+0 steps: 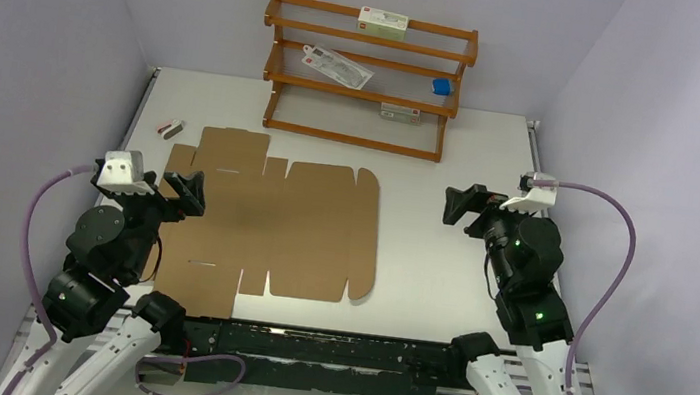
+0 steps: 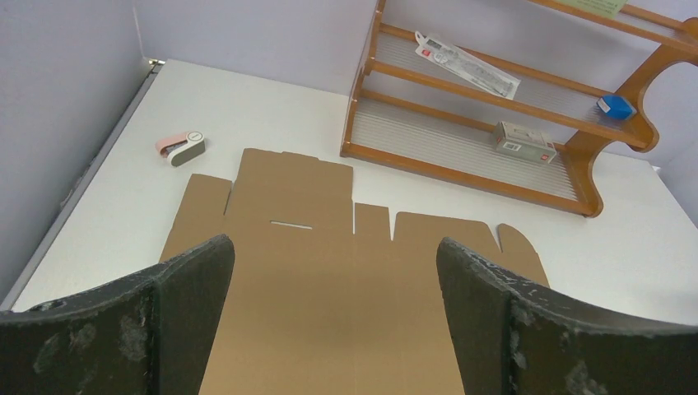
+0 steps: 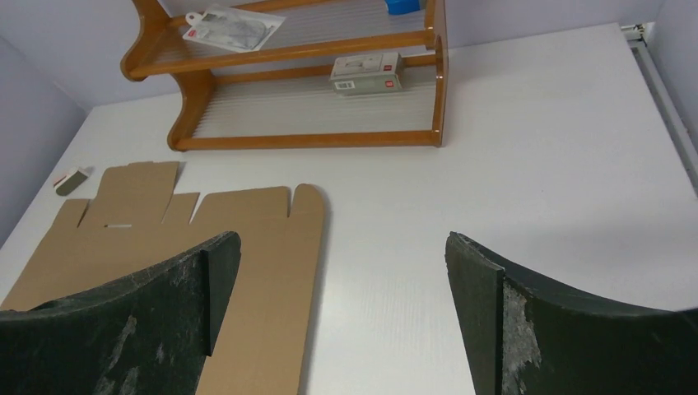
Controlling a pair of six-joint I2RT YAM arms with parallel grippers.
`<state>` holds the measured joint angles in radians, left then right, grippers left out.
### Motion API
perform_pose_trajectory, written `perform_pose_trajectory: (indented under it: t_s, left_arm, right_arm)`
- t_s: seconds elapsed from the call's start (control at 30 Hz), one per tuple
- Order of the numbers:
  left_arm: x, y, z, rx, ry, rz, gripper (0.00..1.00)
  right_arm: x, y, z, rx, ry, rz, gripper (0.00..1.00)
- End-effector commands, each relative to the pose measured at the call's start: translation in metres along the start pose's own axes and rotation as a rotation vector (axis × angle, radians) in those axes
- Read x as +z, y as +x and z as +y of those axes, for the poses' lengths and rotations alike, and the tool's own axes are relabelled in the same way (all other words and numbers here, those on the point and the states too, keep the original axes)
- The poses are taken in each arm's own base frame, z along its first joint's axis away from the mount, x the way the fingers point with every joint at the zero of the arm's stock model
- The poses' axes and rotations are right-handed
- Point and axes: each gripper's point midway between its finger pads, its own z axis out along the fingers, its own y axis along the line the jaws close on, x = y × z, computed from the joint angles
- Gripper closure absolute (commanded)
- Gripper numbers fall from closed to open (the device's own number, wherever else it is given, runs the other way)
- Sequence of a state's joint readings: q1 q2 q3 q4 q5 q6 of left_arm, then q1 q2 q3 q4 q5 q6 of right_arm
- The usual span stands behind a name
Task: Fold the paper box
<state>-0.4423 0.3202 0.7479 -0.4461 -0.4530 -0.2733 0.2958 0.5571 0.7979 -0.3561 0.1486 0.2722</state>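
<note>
The paper box [image 1: 282, 224] is a flat, unfolded sheet of brown cardboard with flaps and slots, lying left of centre on the white table [image 1: 438, 269]. It also fills the lower part of the left wrist view, the paper box [image 2: 329, 280], and the left side of the right wrist view, the paper box [image 3: 165, 230]. My left gripper [image 1: 187, 192] hovers open over the sheet's left edge, nothing between its fingers [image 2: 189, 288]. My right gripper [image 1: 458, 207] stands open above bare table to the right of the sheet, apart from it.
An orange-brown wooden rack [image 1: 366, 74] stands at the back, holding small white cartons [image 1: 382, 23], a plastic packet [image 1: 339, 66] and a blue item [image 1: 441, 86]. A small pink and grey object [image 1: 170, 128] lies near the table's left edge, behind the sheet.
</note>
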Motion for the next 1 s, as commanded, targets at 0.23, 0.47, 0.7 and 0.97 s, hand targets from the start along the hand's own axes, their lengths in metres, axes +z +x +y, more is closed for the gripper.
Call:
perform_pose_trajectory:
  t_s: [0.23,0.47,0.7,0.97]
  left_arm:
    - [0.005,0.004,0.0,-0.002,-0.014,0.008,0.02]
    - [0.012,0.013,0.001,-0.011,-0.04,0.039,0.02]
    - [0.03,0.056,-0.002,-0.063,-0.106,0.206,0.02]
    - [0.051,0.121,-0.01,-0.072,-0.144,0.416,0.02]
  right_arm:
    - [0.008,0.003,0.002,0.004,-0.01,-0.007,0.0]
    - [0.016,0.014,0.007,0.022,-0.035,0.009,0.0]
    - [0.047,0.049,0.032,0.078,-0.153,0.129,0.0]
    - [0.096,0.118,0.061,0.169,-0.295,0.338,0.0]
